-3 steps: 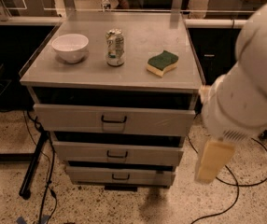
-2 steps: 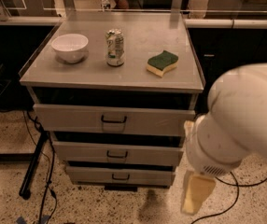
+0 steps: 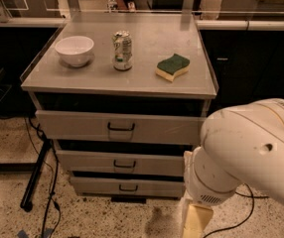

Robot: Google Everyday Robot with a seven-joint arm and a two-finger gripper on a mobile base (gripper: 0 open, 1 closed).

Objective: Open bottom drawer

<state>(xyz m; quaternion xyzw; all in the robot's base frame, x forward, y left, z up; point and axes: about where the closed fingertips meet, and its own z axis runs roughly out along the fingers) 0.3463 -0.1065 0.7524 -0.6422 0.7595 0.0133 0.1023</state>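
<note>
The bottom drawer [image 3: 92, 185] is the lowest and narrowest-looking of three grey fronts in the metal cabinet, with a small black bar handle [image 3: 128, 188]. Its front stands in line under the other two and none of its inside shows. My gripper [image 3: 196, 221] is the cream-coloured part at the bottom edge of the camera view, below my big white arm [image 3: 251, 152]. It hangs to the right of the bottom drawer, near the floor and apart from the handle. It holds nothing that I can see.
On the cabinet top [image 3: 147, 78] stand a white bowl [image 3: 74, 50], a drink can [image 3: 122, 50] and a green-and-yellow sponge [image 3: 172, 67]. The middle drawer [image 3: 82, 160] and top drawer [image 3: 72, 124] are above. Black cables [image 3: 52, 202] and a black stand leg [image 3: 34, 175] lie on the speckled floor at left.
My arm has swung down and to the left across the view, and the gripper has dropped toward the floor beside the cabinet. The drawers and tabletop objects have not moved.
</note>
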